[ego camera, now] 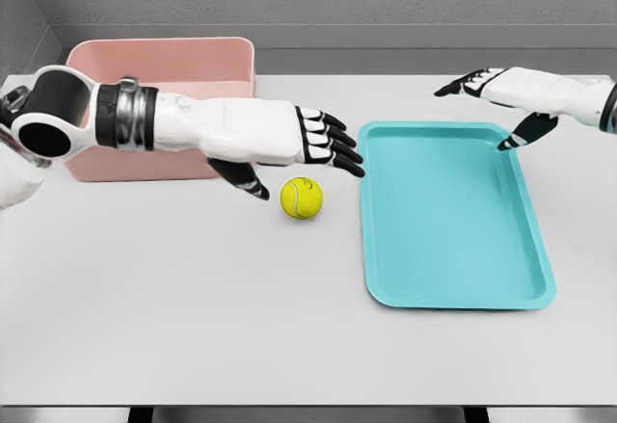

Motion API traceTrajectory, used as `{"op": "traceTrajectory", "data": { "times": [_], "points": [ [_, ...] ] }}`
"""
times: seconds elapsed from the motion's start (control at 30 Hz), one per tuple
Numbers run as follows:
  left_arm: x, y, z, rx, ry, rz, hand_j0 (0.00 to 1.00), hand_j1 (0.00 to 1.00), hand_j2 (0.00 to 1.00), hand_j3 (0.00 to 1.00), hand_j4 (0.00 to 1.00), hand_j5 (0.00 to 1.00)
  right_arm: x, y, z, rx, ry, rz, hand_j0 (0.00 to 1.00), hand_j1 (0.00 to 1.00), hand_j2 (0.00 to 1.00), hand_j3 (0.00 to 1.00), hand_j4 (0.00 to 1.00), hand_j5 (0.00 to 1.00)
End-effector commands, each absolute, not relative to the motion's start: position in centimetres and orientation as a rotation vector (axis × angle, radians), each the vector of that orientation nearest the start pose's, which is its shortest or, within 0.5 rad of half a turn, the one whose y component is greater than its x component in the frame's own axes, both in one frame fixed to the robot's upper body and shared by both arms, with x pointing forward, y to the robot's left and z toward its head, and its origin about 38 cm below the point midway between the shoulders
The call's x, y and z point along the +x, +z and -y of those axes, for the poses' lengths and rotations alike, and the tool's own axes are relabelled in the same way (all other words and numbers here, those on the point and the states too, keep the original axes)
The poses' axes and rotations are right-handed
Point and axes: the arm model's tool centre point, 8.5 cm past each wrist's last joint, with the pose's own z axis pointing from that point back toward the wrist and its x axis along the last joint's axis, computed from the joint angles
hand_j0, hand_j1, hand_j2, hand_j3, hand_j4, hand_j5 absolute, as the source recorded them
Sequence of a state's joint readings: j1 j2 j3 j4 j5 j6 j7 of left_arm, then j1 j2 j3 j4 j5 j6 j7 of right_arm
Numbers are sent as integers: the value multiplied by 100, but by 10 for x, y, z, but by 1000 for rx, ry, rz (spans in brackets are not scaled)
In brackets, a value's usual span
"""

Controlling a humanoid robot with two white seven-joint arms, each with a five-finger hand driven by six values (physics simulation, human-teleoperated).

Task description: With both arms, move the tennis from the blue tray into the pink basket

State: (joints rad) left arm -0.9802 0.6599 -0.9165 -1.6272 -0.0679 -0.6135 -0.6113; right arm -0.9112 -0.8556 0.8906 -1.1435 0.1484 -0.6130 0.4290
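Observation:
A yellow tennis ball (301,198) lies on the white table, just left of the blue tray (453,288) and outside it. My left hand (313,153) hovers above and slightly behind the ball, fingers spread and holding nothing, fingertips reaching toward the tray's left rim. The pink basket (193,62) stands at the back left, partly hidden by my left forearm. My right hand (496,105) is open above the tray's far right corner, thumb pointing down at the rim.
The table's front edge runs along the bottom of the view. A grey wall rises behind the table. The tray holds nothing.

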Motion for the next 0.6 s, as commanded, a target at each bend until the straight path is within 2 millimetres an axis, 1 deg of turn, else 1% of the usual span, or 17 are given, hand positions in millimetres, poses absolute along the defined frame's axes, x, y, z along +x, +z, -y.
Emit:
{"op": "traceTrajectory", "data": {
  "times": [0.0, 0.03, 0.1, 0.13, 0.17, 0.23, 0.27, 0.3, 0.33, 0.37, 0.43, 0.53, 0.57],
  "points": [
    [425, 291, -144, 94, 2662, -2118, 100, 100, 100, 100, 100, 100, 484, 240, 353, -388, 1851, 1420, 100, 100, 100, 100, 100, 100],
    [433, 290, -148, 75, 2682, -2129, 100, 100, 100, 100, 100, 100, 484, 240, 355, -389, 1848, 1417, 100, 100, 100, 100, 100, 100],
    [440, 283, -143, 50, 2707, -2116, 100, 100, 100, 100, 100, 100, 485, 241, 356, -394, 1841, 1420, 100, 100, 100, 100, 100, 100],
    [439, 271, -140, 43, 2748, -2052, 100, 100, 100, 100, 100, 100, 485, 241, 356, -394, 1841, 1420, 100, 100, 100, 100, 100, 100],
    [440, 265, -141, 17, 2776, -2011, 100, 100, 100, 100, 100, 100, 485, 241, 357, -396, 1840, 1420, 100, 100, 100, 100, 100, 100],
    [438, 257, -139, -11, 2809, -1936, 100, 100, 100, 100, 100, 100, 485, 241, 358, -397, 1835, 1418, 100, 100, 100, 100, 100, 100],
    [437, 256, -138, -37, 2813, -1903, 100, 100, 100, 100, 100, 100, 485, 242, 361, -402, 1828, 1419, 100, 100, 100, 100, 100, 100],
    [433, 252, -133, -20, 2816, -1875, 100, 100, 100, 100, 100, 100, 485, 243, 379, -434, 1795, 1391, 100, 100, 100, 100, 100, 100],
    [432, 253, -132, -15, 2814, -1868, 100, 100, 100, 100, 100, 100, 486, 240, 385, -439, 1783, 1377, 100, 100, 100, 100, 100, 100],
    [430, 254, -128, 8, 2809, -1858, 100, 100, 100, 100, 100, 100, 485, 240, 386, -440, 1783, 1376, 100, 100, 100, 100, 100, 100],
    [427, 256, -122, 112, 2791, -1905, 100, 100, 100, 100, 100, 100, 486, 240, 385, -439, 1783, 1377, 100, 100, 100, 100, 100, 100],
    [427, 262, -123, 240, 2759, -2017, 100, 100, 100, 100, 100, 100, 485, 240, 384, -437, 1785, 1377, 100, 100, 100, 100, 100, 100],
    [430, 264, -125, 237, 2759, -2035, 100, 100, 100, 100, 100, 100, 485, 240, 384, -437, 1786, 1378, 100, 100, 100, 100, 100, 100]
  ]
}}
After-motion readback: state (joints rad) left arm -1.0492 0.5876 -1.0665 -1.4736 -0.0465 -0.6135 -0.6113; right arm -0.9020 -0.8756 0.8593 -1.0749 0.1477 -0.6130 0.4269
